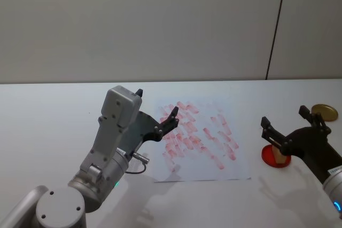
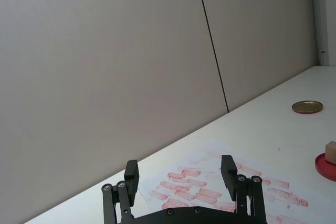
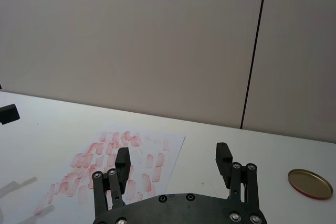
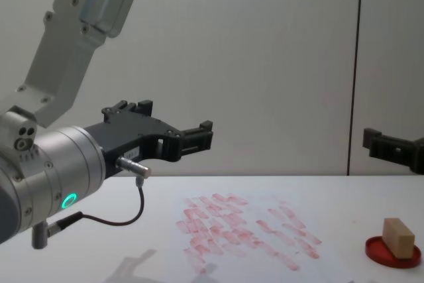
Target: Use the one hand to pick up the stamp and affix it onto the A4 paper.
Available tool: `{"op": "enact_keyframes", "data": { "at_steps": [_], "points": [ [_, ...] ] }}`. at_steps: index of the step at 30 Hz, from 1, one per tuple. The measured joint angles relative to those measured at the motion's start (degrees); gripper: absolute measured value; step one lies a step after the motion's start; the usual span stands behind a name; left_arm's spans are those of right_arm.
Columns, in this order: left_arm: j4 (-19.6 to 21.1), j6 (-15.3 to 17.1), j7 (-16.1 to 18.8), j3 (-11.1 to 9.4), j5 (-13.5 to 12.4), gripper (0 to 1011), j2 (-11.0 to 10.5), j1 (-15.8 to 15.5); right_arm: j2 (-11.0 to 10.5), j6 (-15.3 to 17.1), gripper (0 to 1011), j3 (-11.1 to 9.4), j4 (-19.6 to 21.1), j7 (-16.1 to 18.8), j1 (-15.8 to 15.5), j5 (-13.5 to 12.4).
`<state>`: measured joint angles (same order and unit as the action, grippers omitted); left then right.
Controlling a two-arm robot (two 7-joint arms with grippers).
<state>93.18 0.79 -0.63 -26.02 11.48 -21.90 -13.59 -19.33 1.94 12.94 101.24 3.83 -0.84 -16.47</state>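
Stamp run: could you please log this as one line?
stamp on ink dish; right gripper open above it; left gripper open near paper

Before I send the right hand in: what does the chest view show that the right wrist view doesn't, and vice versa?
Chest, not right wrist: the stamp resting on the red ink dish. Right wrist, not chest: a gold round lid on the table. Both: the A4 paper, the right hand, open and empty, and part of the left hand, raised above the table.
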Motion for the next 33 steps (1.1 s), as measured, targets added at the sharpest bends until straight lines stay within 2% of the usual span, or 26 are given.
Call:
{"op": "enact_keyframes", "data": {
  "at_steps": [27,33],
  "points": [
    [0.00,0.00,0.00,0.00,0.00,993,0.00,0.00,0.15,0.14,1001,0.07,-0.01,-0.11,0.00,0.05],
    [0.00,0.00,0.00,0.00,0.00,993,0.00,0.00,1.06,1.60,1001,0.52,-0.01,-1.44,-0.01,0.15]
  ]
}}
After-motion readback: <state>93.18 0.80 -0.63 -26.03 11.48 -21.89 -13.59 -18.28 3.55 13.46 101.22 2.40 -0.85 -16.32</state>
